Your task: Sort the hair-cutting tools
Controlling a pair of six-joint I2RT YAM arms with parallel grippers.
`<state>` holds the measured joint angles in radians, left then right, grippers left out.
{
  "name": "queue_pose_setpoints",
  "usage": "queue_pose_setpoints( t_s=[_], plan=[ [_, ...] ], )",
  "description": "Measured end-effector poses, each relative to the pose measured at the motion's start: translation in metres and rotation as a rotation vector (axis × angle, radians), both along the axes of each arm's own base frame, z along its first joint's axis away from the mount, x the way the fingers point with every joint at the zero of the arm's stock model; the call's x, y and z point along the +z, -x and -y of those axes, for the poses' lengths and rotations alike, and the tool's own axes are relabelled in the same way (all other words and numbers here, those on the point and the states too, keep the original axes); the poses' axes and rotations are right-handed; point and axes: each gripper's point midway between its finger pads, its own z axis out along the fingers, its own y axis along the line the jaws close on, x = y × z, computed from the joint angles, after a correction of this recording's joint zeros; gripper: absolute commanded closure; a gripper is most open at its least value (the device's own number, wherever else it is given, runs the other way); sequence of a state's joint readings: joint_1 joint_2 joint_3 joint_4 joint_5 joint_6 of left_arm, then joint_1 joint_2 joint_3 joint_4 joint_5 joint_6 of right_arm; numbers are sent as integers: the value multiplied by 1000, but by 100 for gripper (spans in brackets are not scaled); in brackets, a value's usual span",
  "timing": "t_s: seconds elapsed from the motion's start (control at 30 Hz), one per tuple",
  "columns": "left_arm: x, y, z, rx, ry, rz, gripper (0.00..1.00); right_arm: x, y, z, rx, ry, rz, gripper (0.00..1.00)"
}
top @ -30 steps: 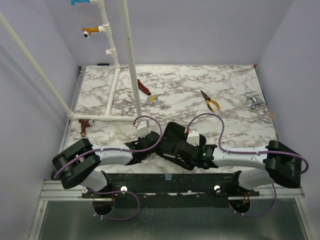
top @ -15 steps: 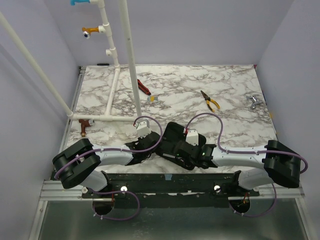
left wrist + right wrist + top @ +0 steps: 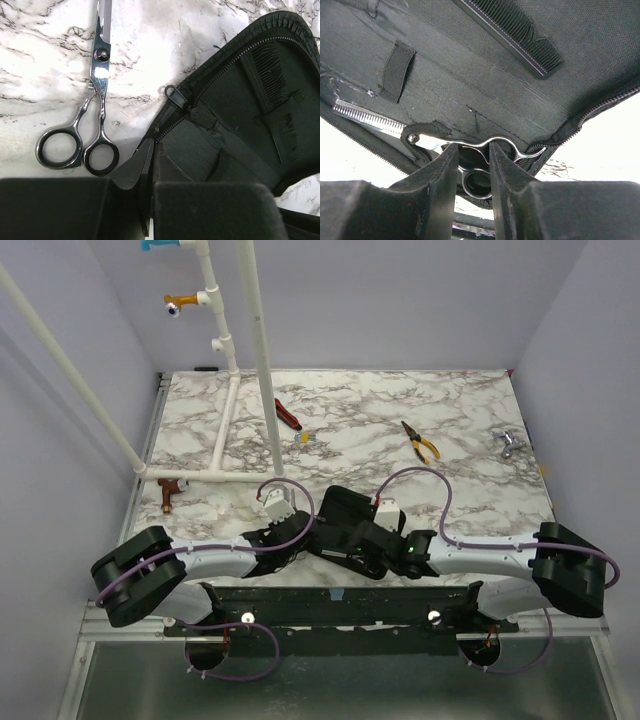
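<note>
Right gripper (image 3: 471,148) pinches the rings of the toothed scissors (image 3: 370,119), blade under a strap (image 3: 431,129) in the case (image 3: 470,85). Judgement: push along the blade line and stay low. Comb (image 3: 510,30) is strapped in. Left gripper (image 3: 132,182) seems clamped on the case rim. Plain scissors (image 3: 97,95) lie on the marble table (image 3: 40,50) beside the case.

The slim silver metal scissors (image 3: 100,75) lose their blade tips past the top edge. So does the long black comb (image 3: 497,25). The toothed silver scissors (image 3: 370,118) have their rings half hidden behind the right arm's black fingers (image 3: 437,190).
</note>
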<state>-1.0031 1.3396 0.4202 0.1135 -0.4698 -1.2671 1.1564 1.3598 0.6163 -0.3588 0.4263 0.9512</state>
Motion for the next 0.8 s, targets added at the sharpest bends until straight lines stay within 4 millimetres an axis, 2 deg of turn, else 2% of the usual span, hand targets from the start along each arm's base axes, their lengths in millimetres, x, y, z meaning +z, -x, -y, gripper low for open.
queue_pose_setpoints(
  t_s=[0.27, 0.53, 0.8],
  plan=[
    [-1, 0, 0, 31, 20, -16, 100, 1, 1, -2, -22, -46, -6, 65],
    [-1, 0, 0, 47, 30, -24, 100, -1, 1, 1, -23, -40, -15, 78],
    [-1, -1, 1, 46, 31, -23, 100, -3, 1, -1, 1, -10, -23, 80]
  ],
)
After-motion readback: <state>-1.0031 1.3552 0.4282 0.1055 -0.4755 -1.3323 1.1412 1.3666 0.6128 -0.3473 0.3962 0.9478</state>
